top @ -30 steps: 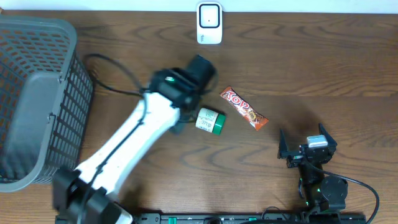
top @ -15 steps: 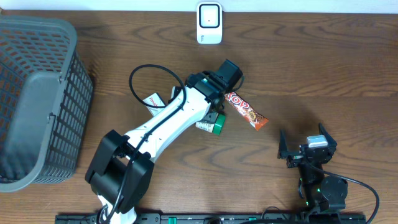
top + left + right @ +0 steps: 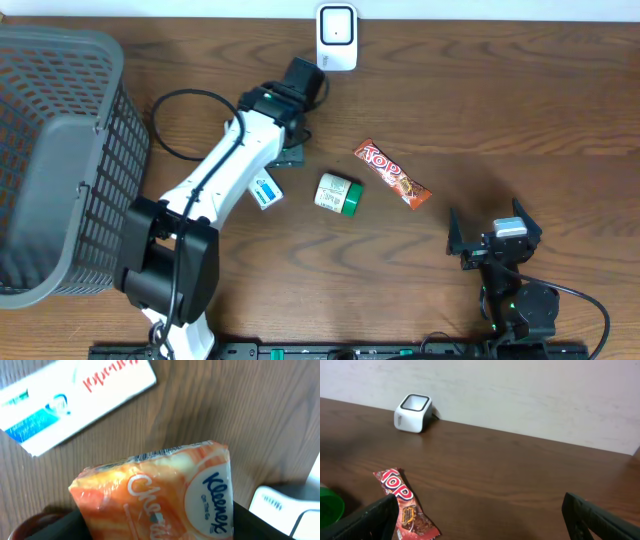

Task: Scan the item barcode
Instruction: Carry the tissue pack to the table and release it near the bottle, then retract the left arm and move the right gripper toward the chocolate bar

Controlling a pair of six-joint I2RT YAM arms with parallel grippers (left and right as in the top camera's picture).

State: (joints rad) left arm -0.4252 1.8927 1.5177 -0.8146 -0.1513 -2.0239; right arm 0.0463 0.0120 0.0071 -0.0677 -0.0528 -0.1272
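My left gripper [image 3: 155, 527] holds an orange Kleenex tissue pack [image 3: 160, 490], which fills the space between the dark fingers [image 3: 252, 525]. In the overhead view the left gripper [image 3: 303, 78] hangs just left of and below the white barcode scanner [image 3: 336, 37]; the pack is hidden under the wrist there. The scanner's corner [image 3: 295, 510] shows at the lower right of the left wrist view. My right gripper [image 3: 495, 240] rests open near the front right with nothing between its fingers [image 3: 370, 520].
A white box with red and blue print [image 3: 265, 190] lies under the left arm. A green-capped jar [image 3: 338, 194] and a red Top candy bar [image 3: 392, 173] lie mid-table. A grey basket [image 3: 60, 160] fills the left side.
The left arm has swung from over the jar and candy bar up and left toward the scanner, carrying the pack. The right arm has not moved.
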